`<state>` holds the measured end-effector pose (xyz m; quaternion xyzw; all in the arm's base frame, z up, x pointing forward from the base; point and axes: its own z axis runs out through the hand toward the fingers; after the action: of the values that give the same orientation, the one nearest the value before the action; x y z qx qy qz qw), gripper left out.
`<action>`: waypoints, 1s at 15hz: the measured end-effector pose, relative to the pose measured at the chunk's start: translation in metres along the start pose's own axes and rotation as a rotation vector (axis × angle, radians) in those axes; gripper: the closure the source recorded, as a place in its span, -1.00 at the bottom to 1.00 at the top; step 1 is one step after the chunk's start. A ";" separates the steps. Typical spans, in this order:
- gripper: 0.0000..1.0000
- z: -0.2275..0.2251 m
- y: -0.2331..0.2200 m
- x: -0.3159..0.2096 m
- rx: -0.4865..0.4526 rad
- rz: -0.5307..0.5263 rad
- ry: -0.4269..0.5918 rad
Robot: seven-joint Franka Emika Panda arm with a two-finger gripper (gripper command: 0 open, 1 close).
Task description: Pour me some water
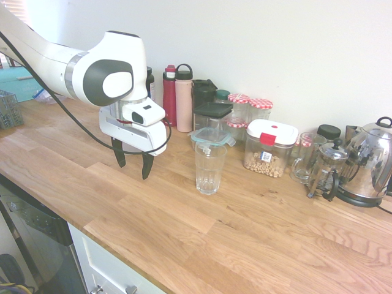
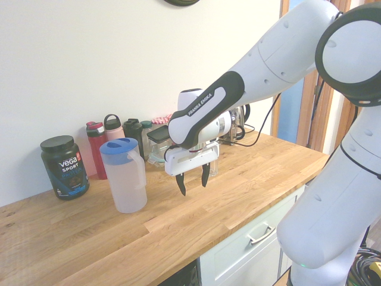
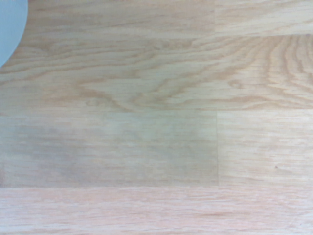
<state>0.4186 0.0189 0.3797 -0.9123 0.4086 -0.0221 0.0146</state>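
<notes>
Bare wooden counter [image 2: 238, 196] lies under my gripper [image 2: 193, 179], which hangs pointing down, fingers spread and empty, between the upright blue-lidded jug [image 2: 125, 176] just beside it and the ribbed glass [image 1: 209, 168] on its far side.

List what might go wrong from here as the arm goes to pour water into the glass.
1. The open pincer hangs empty over bare counter; the jug is smooth and tall, so a poor grasp may slip or tip it.
2. The drinking glass is narrow and stands loose, so a nudge or off-centre stream could topple it or spill.
3. Containers crowd close behind the glass; swinging the jug may hit them.
</notes>
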 end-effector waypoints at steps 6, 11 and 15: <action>-1.00 -0.047 -0.007 -0.013 0.037 -0.031 0.036; -1.00 -0.127 -0.019 -0.072 0.152 -0.161 0.104; -1.00 -0.135 -0.052 -0.106 0.218 -0.286 0.143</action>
<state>0.3798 0.1317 0.5133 -0.9501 0.2702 -0.1329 0.0812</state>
